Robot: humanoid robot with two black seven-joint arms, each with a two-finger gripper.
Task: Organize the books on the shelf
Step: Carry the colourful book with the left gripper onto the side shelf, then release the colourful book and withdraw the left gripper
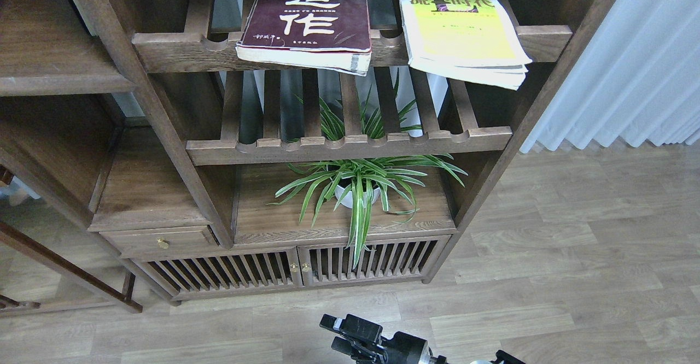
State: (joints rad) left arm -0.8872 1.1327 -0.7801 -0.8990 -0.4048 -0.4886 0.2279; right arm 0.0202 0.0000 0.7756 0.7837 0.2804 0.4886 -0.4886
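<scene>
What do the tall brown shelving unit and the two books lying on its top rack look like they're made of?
The tall dark-brown shelving unit looks like stained wood with a matte finish: grain lines show. The thick maroon book with white characters and the yellow-green and white book look like paperbacks: thin soft covers, pale, worn page edges.

Maroon book (309,17) cover with large white Chinese characters 运作, smaller white lines above and below them too small to read, yellow-green and white book (462,28) with a dark Chinese title ending in 时代, its first characters unclear
</scene>
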